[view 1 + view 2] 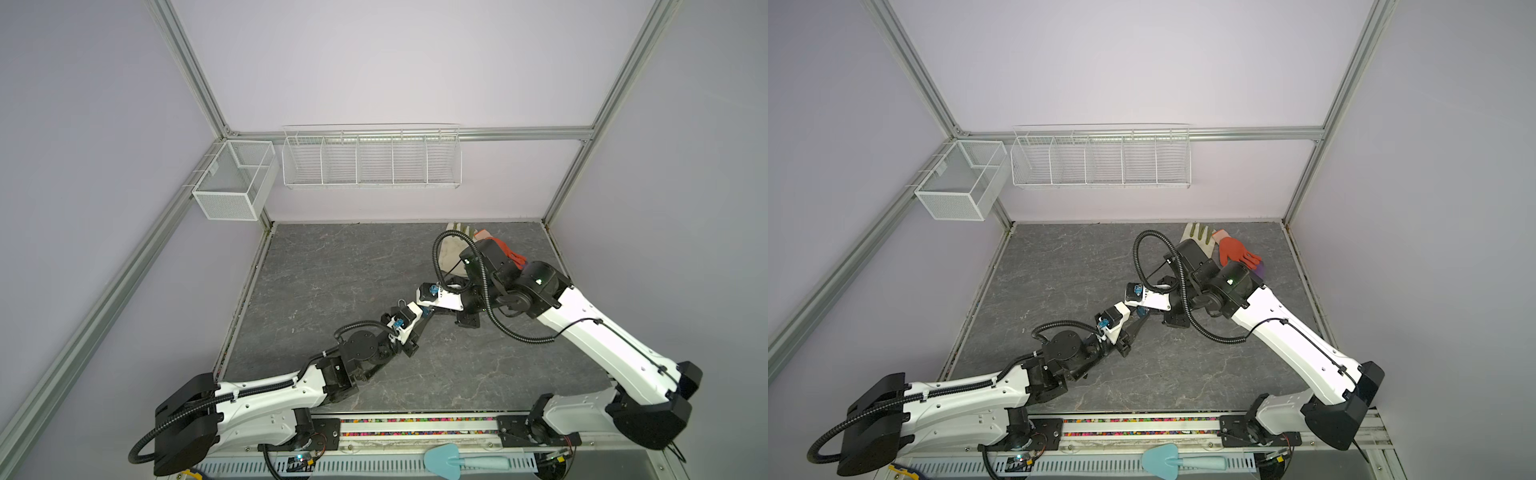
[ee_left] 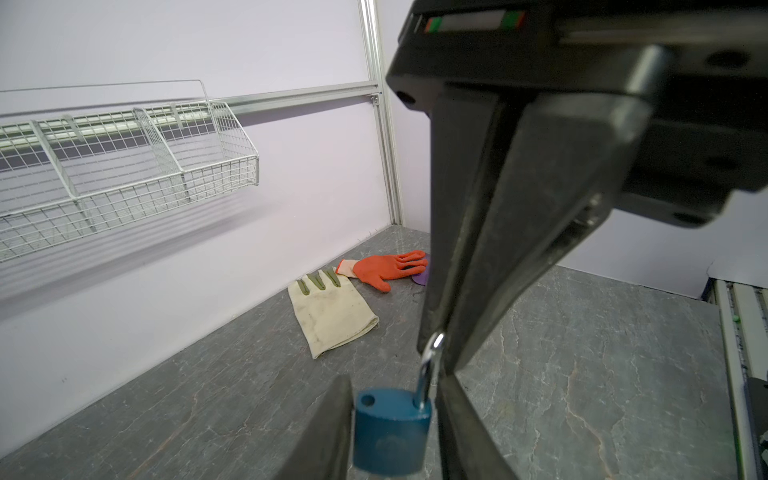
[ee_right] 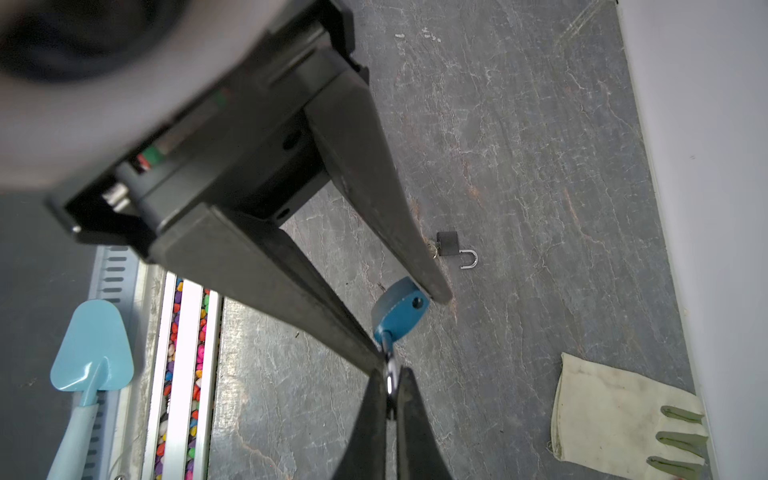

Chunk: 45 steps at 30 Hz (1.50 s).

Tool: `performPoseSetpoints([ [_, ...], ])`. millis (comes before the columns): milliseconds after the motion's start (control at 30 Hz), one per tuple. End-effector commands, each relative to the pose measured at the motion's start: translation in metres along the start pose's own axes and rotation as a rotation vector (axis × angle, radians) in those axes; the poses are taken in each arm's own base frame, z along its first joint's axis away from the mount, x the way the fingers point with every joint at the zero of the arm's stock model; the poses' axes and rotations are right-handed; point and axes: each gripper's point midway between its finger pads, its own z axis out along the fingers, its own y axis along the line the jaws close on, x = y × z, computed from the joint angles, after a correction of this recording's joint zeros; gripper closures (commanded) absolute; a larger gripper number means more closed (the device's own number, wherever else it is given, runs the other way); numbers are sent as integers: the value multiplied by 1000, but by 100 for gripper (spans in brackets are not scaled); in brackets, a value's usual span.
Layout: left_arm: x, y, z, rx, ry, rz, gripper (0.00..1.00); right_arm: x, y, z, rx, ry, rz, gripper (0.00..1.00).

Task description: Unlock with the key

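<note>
Gripping blue padlock point(image 2: 390, 436) by shackle point(image 2: 428, 370) with right gripper point(image 3: 390, 374), clamped tight, so dangling over middle of table point(image 2: 582, 374), looks lifted. Flanking body with left gripper point(image 2: 395, 380), parted, seems slack, prob just steadying. Popped out of one hole already, so likely unlocked. Can't spot key.

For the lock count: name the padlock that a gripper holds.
The blue padlock: the right gripper pinches its shackle, while the dark padlock lies loose on the table, shackle open.
</note>
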Motion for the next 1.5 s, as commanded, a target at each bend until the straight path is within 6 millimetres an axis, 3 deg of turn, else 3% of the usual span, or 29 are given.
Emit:
performPoseSetpoints([
  [0,-13,4,-4,-2,-22,-39,60,-6,0,-10,22,-36,-43,94],
  [200,-5,-1,-9,58,20,-53,46,-9,0,-12,21,-42,-49,94],
  [433,7,4,-10,107,70,-102,44,-11,1,-16,19,-48,-52,94],
  [767,-4,3,-1,111,8,-98,51,-12,3,-15,4,-56,-49,94],
  [933,-6,15,2,39,-22,-80,52,-13,6,-16,-8,-65,-45,94],
  [1067,-8,10,4,68,-19,-66,62,-13,6,-18,1,-68,-45,94],
  [1467,0,5,4,95,1,-65,62,-17,6,-24,11,-89,-50,94],
])
